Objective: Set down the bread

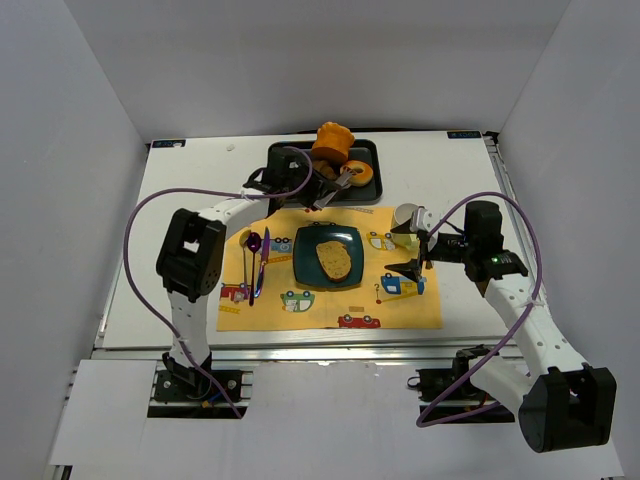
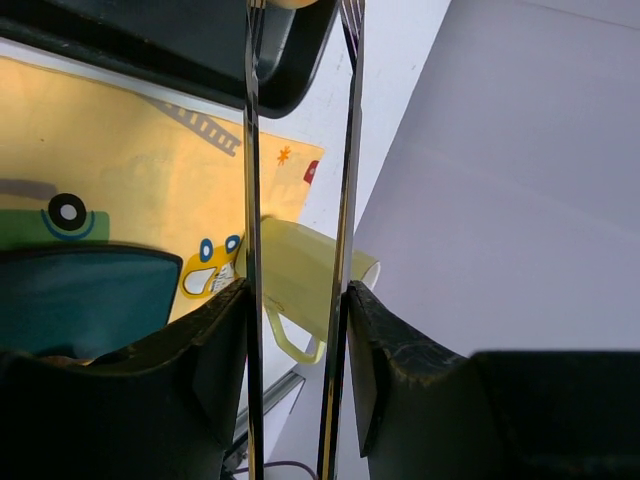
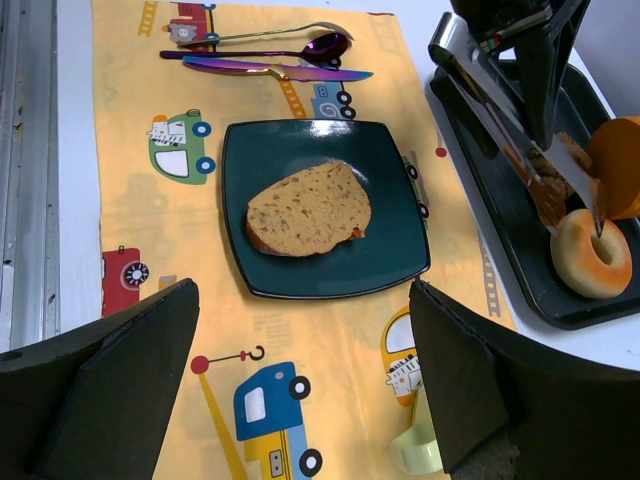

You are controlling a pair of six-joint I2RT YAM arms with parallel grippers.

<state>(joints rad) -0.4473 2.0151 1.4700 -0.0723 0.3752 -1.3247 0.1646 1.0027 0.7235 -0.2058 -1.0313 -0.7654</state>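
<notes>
The bread (image 1: 335, 260) is a golden-tan slice with a brown crust. It lies flat on the teal plate (image 1: 305, 270) in the middle of the yellow placemat, and shows clearly in the right wrist view (image 3: 308, 208). My left gripper (image 1: 305, 185) is shut on metal tongs (image 2: 250, 150), whose two arms run between its fingers (image 2: 225, 330). The tong tips (image 3: 545, 195) hang over the black tray (image 1: 285, 160) beside the orange donut (image 3: 590, 252). My right gripper (image 1: 415, 255) is open and empty above the mat, right of the plate (image 3: 390, 260).
A pale green cup (image 1: 405, 222) stands on the mat's right side, close to my right gripper, and shows in the left wrist view (image 2: 300, 270). An orange pastry (image 1: 332, 140) and a small brown lump (image 3: 565, 160) sit in the tray. Purple cutlery (image 1: 258, 255) lies left of the plate.
</notes>
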